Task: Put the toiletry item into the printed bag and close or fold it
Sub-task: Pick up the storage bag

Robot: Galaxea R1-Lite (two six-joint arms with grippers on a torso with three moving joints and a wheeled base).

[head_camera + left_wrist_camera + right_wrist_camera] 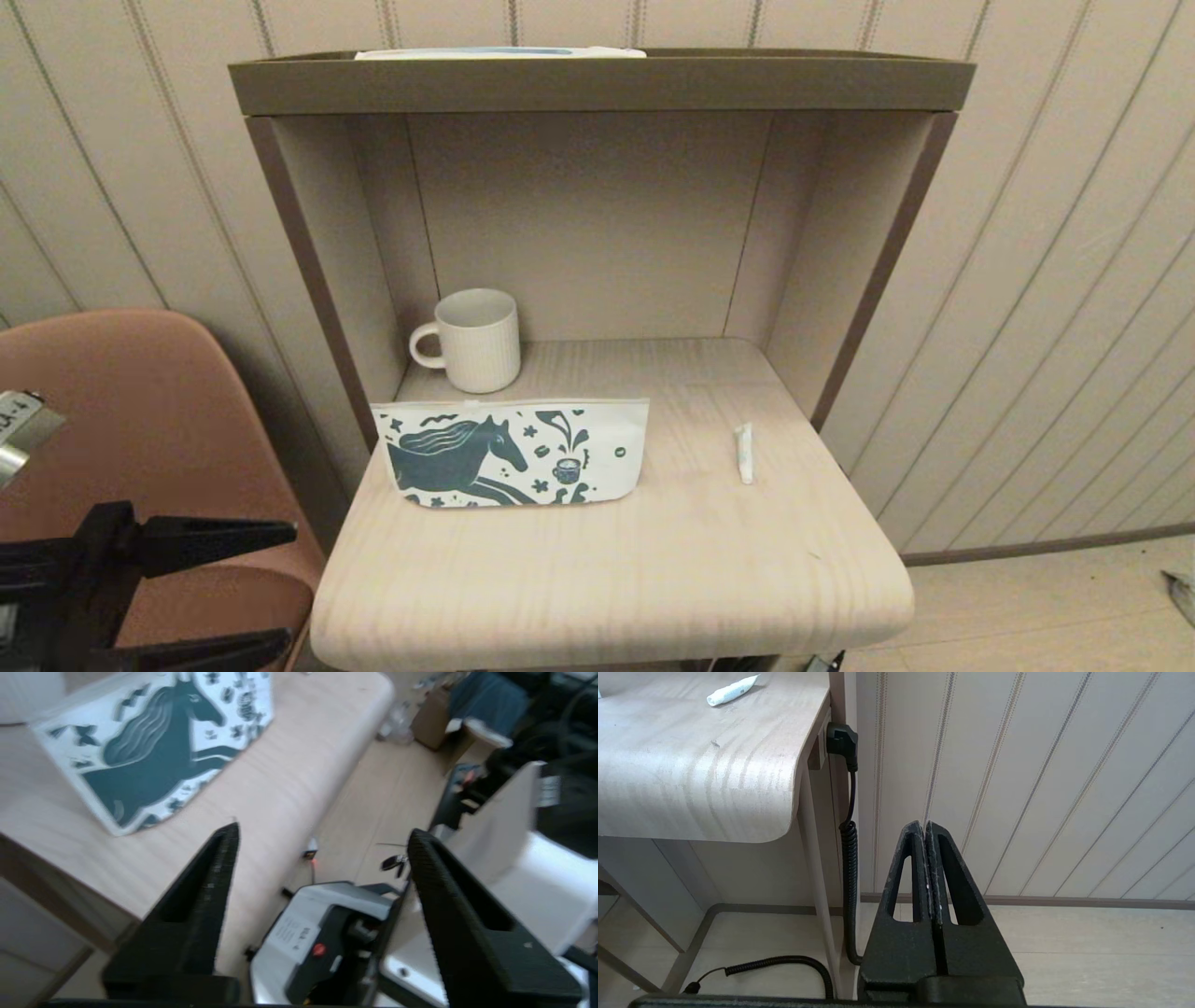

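Observation:
The printed bag (512, 453) with its teal horse stands upright on the left half of the wooden table (607, 579); the left wrist view shows the bag (154, 742) too. The small white toiletry tube (744, 453) lies alone on the table's right side, also seen as the tube (732, 689) in the right wrist view. My left gripper (289, 588) is open at the lower left, off the table's left edge and short of the bag, with nothing between its fingers (219, 868). My right gripper (925, 826) is shut and empty, low beside the table's right side, out of the head view.
A ribbed white mug (476, 339) stands behind the bag inside the shelf alcove. A brown chair (140, 439) sits left of the table. A coiled black cable (850, 868) hangs by the table's right leg. The striped wall lies behind.

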